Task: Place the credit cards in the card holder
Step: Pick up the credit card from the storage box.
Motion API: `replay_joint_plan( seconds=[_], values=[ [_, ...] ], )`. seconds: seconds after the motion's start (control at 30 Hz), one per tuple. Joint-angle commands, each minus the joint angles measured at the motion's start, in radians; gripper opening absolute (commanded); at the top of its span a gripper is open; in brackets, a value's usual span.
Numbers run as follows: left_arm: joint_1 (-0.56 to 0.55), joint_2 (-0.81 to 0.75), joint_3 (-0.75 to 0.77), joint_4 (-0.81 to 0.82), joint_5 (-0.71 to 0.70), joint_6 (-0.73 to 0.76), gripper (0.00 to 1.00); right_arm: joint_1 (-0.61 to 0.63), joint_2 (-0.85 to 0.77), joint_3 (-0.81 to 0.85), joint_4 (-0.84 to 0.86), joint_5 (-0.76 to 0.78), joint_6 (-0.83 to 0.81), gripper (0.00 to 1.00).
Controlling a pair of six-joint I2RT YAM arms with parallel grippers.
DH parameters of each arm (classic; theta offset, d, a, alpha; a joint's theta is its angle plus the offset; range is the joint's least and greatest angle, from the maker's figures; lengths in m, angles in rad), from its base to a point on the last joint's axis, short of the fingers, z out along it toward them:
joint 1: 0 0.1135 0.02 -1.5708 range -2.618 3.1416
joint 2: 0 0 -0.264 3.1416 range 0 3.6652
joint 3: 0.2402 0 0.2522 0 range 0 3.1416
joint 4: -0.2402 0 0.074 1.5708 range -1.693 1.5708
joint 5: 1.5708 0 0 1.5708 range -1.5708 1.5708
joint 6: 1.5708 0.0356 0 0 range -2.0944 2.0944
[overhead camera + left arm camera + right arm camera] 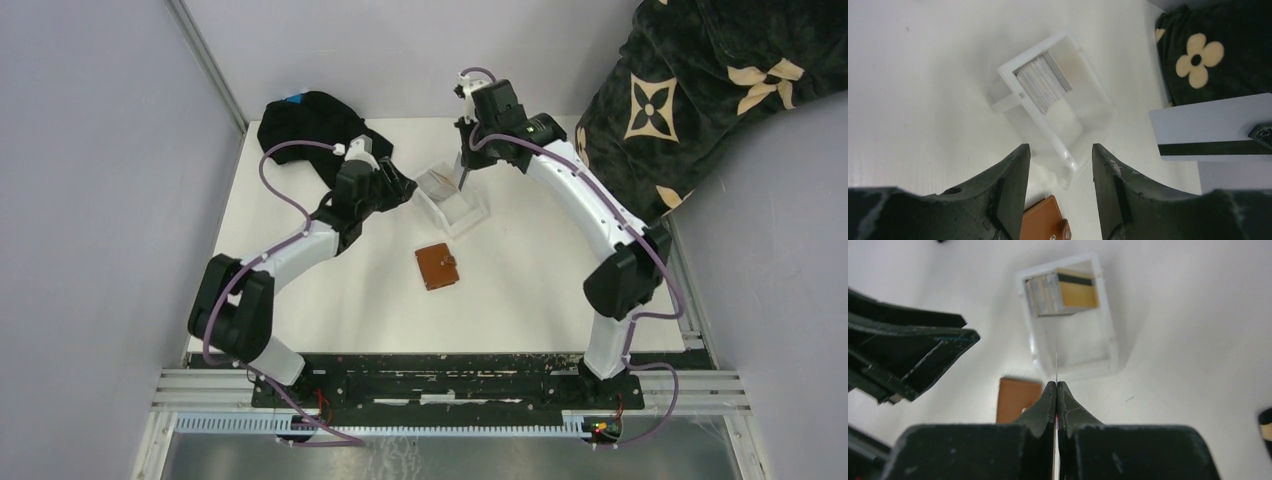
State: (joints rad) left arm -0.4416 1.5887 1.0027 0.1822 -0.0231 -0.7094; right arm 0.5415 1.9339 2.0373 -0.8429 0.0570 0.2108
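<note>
Your right gripper (1056,385) is clamped shut on one pale card (1208,125) with a black stripe, holding it over the clear tray (1075,65). The remaining credit cards (1060,292) stand on edge, packed at the tray's far end, with a yellow-orange one facing out. The card holder (437,266) lies flat on the desk (540,290), near the tray's near end but apart from it, on the side towards the arm bases.

Your left gripper (1060,150) hangs just left of the tray, fingers apart with nothing between them, and it sits close to your right one. A black cloth (310,120) lies in the far left corner behind the left arm. A patterned blanket (700,90) overhangs the desk's far right edge beside the right arm. Bare desk lies on both sides of the card holder and towards the near edge.
</note>
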Motion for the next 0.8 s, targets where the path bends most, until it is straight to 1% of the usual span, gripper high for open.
replay_joint_plan(
  seconds=[0.0, 0.03, 0.13, 0.23, 0.4, 0.5, 0.6, 0.77],
  values=[
    [0.003, -0.122, -0.080, 0.159, 0.146, 0.109, 0.57, 0.003, -0.150, -0.154, -0.001, -0.237, 0.096, 0.01],
    [0.005, -0.139, -0.092, 0.182, 0.190, 0.122, 0.58, 0.002, -0.195, -0.221, 0.014, -0.271, 0.111, 0.01],
    [0.006, -0.176, -0.122, 0.217, 0.358, 0.136, 0.58, 0.002, -0.289, -0.345, 0.058, -0.365, 0.149, 0.01],
    [0.005, -0.203, -0.154, 0.257, 0.531, 0.110, 0.58, -0.002, -0.360, -0.433, 0.082, -0.454, 0.175, 0.01],
    [0.004, -0.261, -0.196, 0.260, 0.741, 0.087, 0.58, -0.018, -0.461, -0.575, 0.136, -0.574, 0.235, 0.01],
    [0.006, -0.294, -0.213, 0.236, 0.819, 0.078, 0.58, -0.026, -0.507, -0.646, 0.177, -0.632, 0.278, 0.01],
    [0.005, -0.332, -0.251, 0.226, 0.867, 0.065, 0.57, -0.033, -0.539, -0.691, 0.198, -0.675, 0.300, 0.01],
    [0.005, -0.372, -0.316, 0.261, 0.924, 0.014, 0.56, -0.042, -0.578, -0.757, 0.257, -0.752, 0.353, 0.01]
  ],
)
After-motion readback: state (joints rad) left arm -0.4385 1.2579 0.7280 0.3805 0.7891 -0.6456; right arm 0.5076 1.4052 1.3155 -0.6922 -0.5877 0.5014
